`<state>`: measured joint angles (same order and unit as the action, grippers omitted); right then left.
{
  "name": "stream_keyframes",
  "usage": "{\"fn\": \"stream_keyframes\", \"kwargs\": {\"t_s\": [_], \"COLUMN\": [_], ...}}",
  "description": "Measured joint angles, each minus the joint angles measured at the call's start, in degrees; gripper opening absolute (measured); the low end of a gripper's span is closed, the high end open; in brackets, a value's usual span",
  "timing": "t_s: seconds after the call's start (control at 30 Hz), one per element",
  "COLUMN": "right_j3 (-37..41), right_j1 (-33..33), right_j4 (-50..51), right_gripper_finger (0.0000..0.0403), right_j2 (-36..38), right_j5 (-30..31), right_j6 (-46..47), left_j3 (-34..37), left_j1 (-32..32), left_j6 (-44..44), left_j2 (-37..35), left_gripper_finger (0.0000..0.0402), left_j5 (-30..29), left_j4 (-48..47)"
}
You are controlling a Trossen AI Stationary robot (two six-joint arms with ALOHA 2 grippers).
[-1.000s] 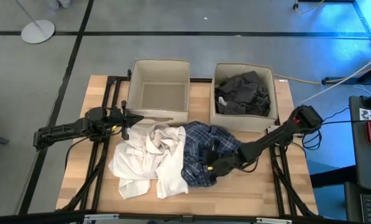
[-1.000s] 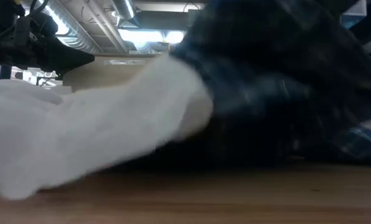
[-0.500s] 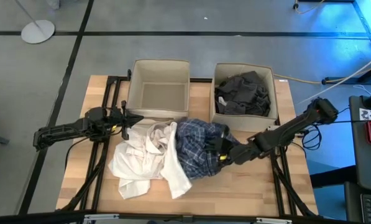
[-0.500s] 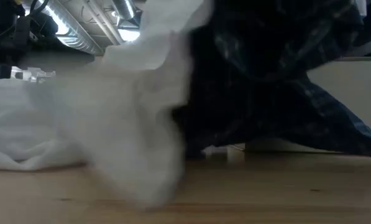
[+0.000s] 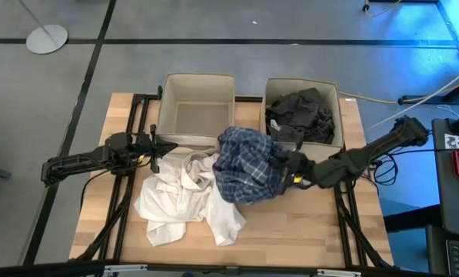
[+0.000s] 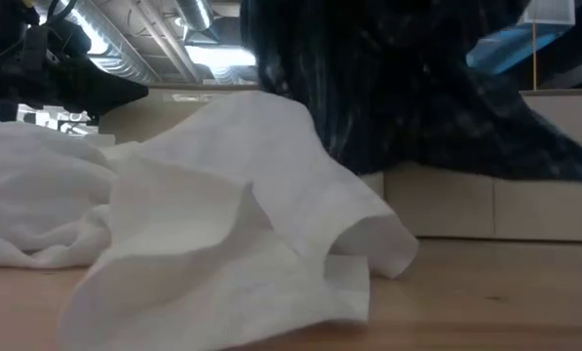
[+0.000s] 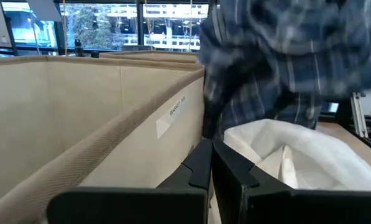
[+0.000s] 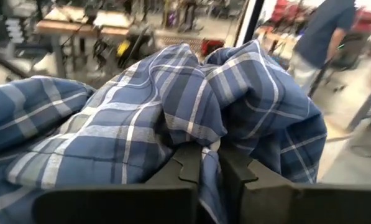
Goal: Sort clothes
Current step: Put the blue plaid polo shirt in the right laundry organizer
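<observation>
- Right hand is clamped on the blue-and-white plaid shirt, its fingers pinching a fold of the cloth, and it holds the bundle up off the desk.
- Plaid shirt hangs out from this hand toward the left arm, above the front wall of the left box and the gap between the two boxes.
- Right box stands just behind the right hand and holds a crumpled dark grey garment.
- Left box, farther from the right hand, shows a bare beige floor inside.
- White shirts lie in a rumpled heap on the desk below and beside the hanging shirt, one fold reaching under it; in the low view the white cloth fills the foreground, with the plaid hanging above it.
- Left hand is closed and empty, and rests at the left box's front corner, beside the white heap.
- A person stands in the room beyond the desk.
</observation>
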<state>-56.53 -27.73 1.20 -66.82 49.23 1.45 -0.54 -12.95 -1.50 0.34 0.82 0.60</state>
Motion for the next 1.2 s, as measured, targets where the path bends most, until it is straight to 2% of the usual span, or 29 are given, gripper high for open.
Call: {"fn": "stream_keyframes", "kwargs": {"t_s": [0.3, 0.63, 0.9, 1.0, 1.07, 1.13, 1.2], "right_j3": [-11.3, -25.9, -34.8, -35.3, -35.3, -35.2, -35.2], "right_j1": [0.0, 0.1, 5.6, 9.1, 11.5, 14.1, 16.5], "right_j4": [0.1, -0.2, -1.5, -0.5, 3.5, 10.4, 19.8], "right_gripper_finger": [0.0025, 0.0026, 0.0026, 0.0026, 0.0026, 0.0026, 0.0026], "right_j2": [1.1, 1.0, 1.0, 1.6, 1.8, 2.2, 2.8], "right_j5": [7.4, 21.0, 24.9, 25.7, 26.8, 28.9, 29.6], "right_j6": [-14.6, -34.9, -48.4, -50.0, -48.9, -44.9, -36.6], "left_j3": [0.0, 0.0, 0.0, 0.0, 0.0, 0.0, 0.0], "left_j1": [0.0, 0.0, 0.0, 0.0, 0.0, 0.0, 0.0], "left_j6": [0.0, 0.0, 0.0, 0.0, 0.0, 0.0, 0.0], "left_j2": [0.0, 0.0, 0.0, 0.0, 0.0, 0.0, 0.0], "left_gripper_finger": [0.0004, 0.0004, 0.0004, 0.0004, 0.0004, 0.0004, 0.0004], "left_j5": [0.0, 0.0, 0.0, 0.0, 0.0, 0.0, 0.0], "left_j4": [0.0, 0.0, 0.0, 0.0, 0.0, 0.0, 0.0]}}
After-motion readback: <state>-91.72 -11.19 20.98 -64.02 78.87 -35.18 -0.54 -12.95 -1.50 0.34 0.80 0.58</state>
